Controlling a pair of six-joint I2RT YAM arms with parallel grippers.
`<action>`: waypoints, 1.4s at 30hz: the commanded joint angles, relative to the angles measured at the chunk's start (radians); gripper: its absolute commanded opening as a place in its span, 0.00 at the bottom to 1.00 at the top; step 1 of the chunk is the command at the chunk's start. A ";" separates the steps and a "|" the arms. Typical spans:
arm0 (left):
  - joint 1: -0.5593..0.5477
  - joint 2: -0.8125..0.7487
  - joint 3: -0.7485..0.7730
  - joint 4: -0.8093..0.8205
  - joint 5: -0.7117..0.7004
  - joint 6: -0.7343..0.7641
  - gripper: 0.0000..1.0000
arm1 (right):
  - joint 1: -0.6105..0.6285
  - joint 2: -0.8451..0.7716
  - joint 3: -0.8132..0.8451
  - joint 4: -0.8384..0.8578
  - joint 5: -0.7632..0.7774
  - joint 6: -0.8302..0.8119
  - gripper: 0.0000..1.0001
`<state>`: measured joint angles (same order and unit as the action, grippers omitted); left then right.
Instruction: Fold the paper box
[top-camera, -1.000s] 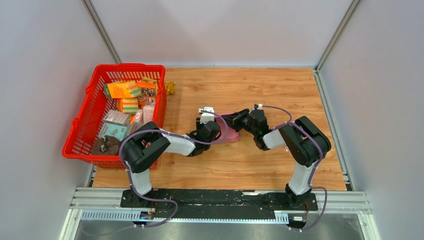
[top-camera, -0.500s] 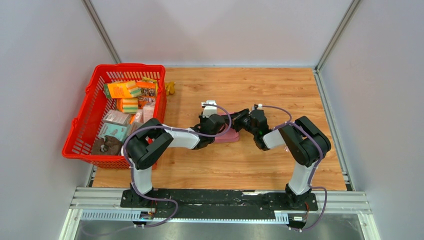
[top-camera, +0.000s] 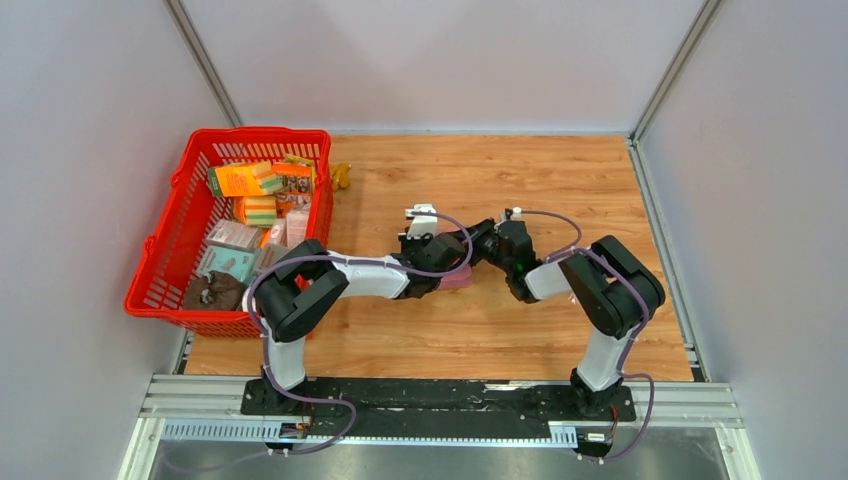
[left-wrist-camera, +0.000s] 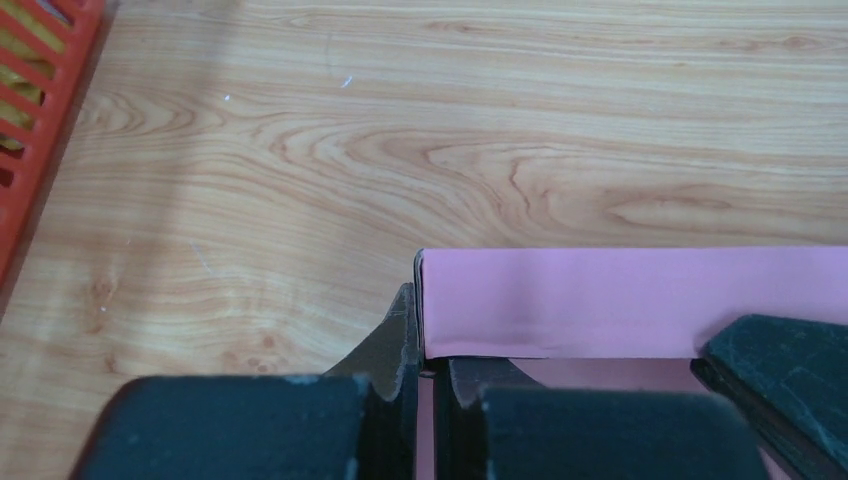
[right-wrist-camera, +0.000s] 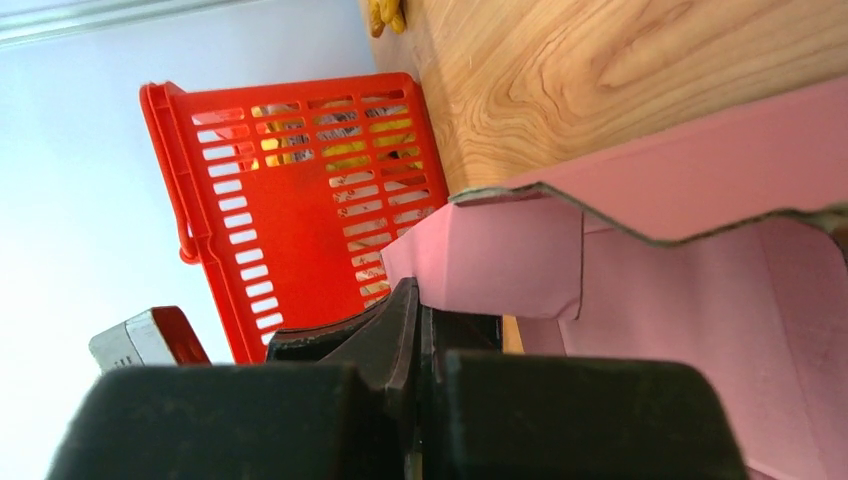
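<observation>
Jaws of left gripper (left-wrist-camera: 425, 400) pinched the paper box (left-wrist-camera: 620, 300) wall, lower centre of frame; right gripper (right-wrist-camera: 418, 340) pinched a flap. Thin card, probably light and easily creased; best held near folds.

Stretched low and forward, elbows bent, wrists turned inward to meet tip to tip. At the left gripper (left-wrist-camera: 426, 352): pinched shut on a wall of the paper box (left-wrist-camera: 630, 300), held between the fingertips. At the right gripper (right-wrist-camera: 420, 300): clamped tight on a flap corner at its tips.
</observation>
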<state>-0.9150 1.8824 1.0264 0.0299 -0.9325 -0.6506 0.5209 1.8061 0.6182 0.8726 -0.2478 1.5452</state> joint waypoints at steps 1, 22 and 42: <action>-0.036 -0.037 -0.101 0.173 -0.083 0.095 0.00 | 0.008 -0.040 -0.009 -0.081 0.007 -0.150 0.05; -0.036 -0.114 -0.230 0.271 0.007 0.013 0.00 | -0.041 -0.438 0.351 -1.176 0.027 -0.973 0.66; -0.036 -0.144 -0.235 0.251 0.027 0.000 0.00 | -0.067 -0.166 0.388 -0.933 -0.140 -0.806 0.26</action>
<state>-0.9512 1.7729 0.7841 0.2794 -0.9157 -0.6304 0.4744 1.6276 1.0405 -0.2070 -0.3027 0.6449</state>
